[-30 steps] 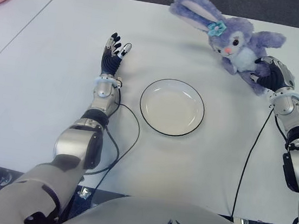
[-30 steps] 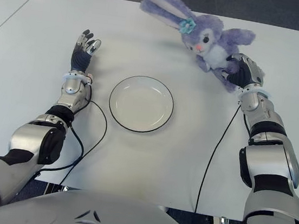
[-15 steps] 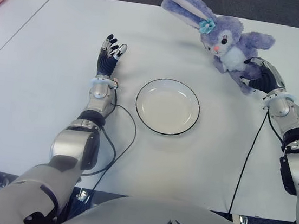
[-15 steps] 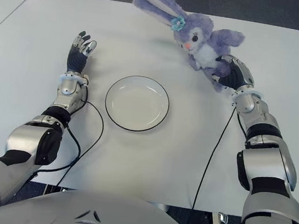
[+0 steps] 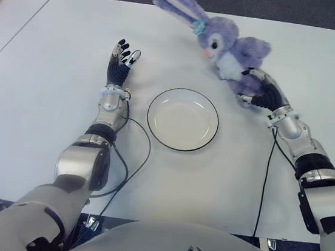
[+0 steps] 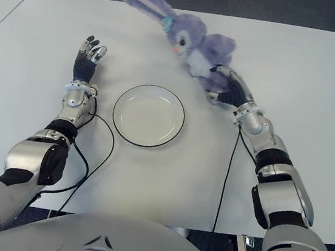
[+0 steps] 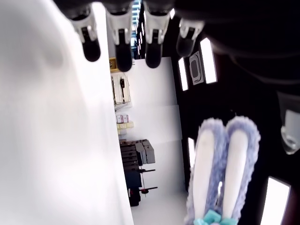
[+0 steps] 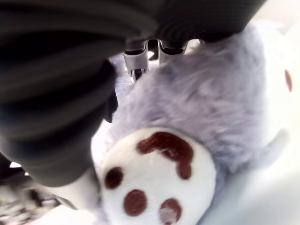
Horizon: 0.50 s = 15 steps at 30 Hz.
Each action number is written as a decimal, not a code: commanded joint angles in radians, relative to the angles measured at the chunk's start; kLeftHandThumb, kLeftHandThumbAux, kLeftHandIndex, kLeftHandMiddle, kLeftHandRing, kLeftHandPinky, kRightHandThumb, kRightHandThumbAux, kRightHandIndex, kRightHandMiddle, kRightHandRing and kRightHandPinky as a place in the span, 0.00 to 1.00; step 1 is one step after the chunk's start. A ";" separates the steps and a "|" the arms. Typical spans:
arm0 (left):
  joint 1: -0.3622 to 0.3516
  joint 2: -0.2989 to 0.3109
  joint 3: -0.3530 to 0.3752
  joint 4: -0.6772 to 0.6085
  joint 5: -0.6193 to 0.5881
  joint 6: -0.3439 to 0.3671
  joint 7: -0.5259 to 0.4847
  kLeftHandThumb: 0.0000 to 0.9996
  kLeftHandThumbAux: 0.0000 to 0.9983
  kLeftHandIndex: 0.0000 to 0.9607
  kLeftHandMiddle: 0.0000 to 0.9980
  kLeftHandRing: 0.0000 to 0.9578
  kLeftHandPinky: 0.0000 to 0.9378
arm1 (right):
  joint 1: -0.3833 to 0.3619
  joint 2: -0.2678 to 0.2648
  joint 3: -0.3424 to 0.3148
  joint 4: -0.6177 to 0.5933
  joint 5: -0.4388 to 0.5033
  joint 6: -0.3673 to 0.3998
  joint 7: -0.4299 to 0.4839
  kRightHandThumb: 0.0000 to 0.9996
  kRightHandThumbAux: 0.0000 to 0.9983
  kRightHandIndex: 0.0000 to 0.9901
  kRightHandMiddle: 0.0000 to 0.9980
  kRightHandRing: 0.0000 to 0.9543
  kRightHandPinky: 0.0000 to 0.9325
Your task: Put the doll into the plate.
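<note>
One doll [image 5: 226, 44], a purple plush rabbit, is in the grip of the right hand [image 5: 258, 92], beyond and to the right of the plate [image 5: 182, 119]. Right wrist view: fingers wrap the fur just above a white foot pad with brown toe marks, so the hold sits low on the body. Head and long ears hang out to the robot's left, away from the hand. Cannot tell whether the doll is fully off the table [image 5: 46, 117] or partly dragging. A low grip presumably lets the bulk of the toy lead toward the dish.

Plate is white with a dark rim, nothing in it, well apart from the doll; doll not yet delivered.

Left hand [image 5: 120, 61] shows just left of the plate, fingers extended and loosely spread, holding nothing.

Obstructions: none between doll and plate. A black cable [image 5: 132, 164] loops near the plate's left edge; another runs by the right forearm. Long ears may overhang the rim.
</note>
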 commanded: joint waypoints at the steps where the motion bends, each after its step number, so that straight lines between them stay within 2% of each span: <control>1: 0.232 -0.078 -0.017 0.158 0.020 0.118 -0.002 0.00 0.48 0.07 0.12 0.13 0.12 | 0.222 0.039 0.140 -0.145 -0.048 -0.049 0.233 0.33 0.86 0.20 0.17 0.17 0.14; 6: 0.233 -0.079 -0.015 0.158 0.019 0.115 -0.001 0.00 0.48 0.07 0.13 0.13 0.12 | 0.239 0.011 0.136 -0.189 -0.045 -0.037 0.269 0.31 0.89 0.20 0.15 0.15 0.15; 15: 0.234 -0.079 -0.016 0.158 0.021 0.112 -0.001 0.00 0.48 0.08 0.13 0.13 0.12 | 0.278 -0.013 0.120 -0.296 -0.043 0.059 0.319 0.35 0.89 0.21 0.12 0.13 0.15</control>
